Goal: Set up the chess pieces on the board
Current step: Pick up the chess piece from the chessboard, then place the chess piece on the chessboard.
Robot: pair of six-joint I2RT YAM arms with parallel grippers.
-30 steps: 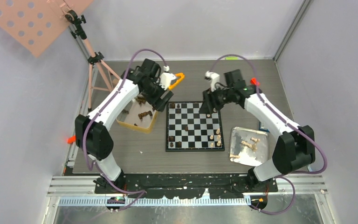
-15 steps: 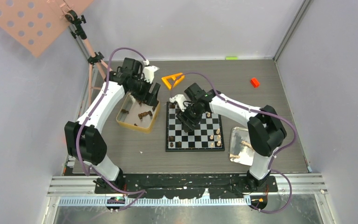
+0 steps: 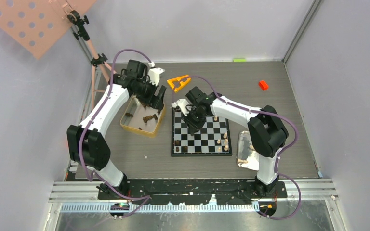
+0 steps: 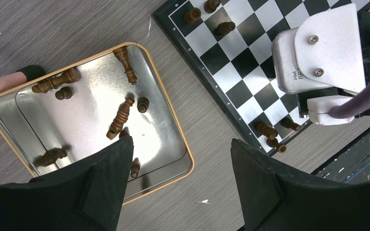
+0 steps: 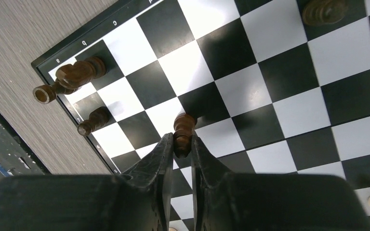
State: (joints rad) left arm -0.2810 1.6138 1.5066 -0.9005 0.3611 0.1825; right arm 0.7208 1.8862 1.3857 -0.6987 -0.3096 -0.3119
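Your right fingers (image 5: 169, 150) are pinched shut on a dark chess piece (image 5: 184, 129), holding it over the board (image 5: 279, 96) just below the middle of the right wrist view. The piece sticks straight out past the fingertips. Its long axis runs in line with the fingers and points at the squares beneath. I cannot tell whether its far end already touches a square.

Other dark pieces (image 5: 77, 73) sit along the board's edge at the left of that view, apart from the held one. I judge that edge to be the side this piece belongs on, so the coming move turns on keeping it upright over its square.

Your left fingers (image 4: 115, 161) stand wide apart and hold nothing. They hang above the gold tin (image 4: 9, 126) on the worktop, where more dark pieces (image 4: 120, 118) lie on their sides. The left arm is the nearer one to those.
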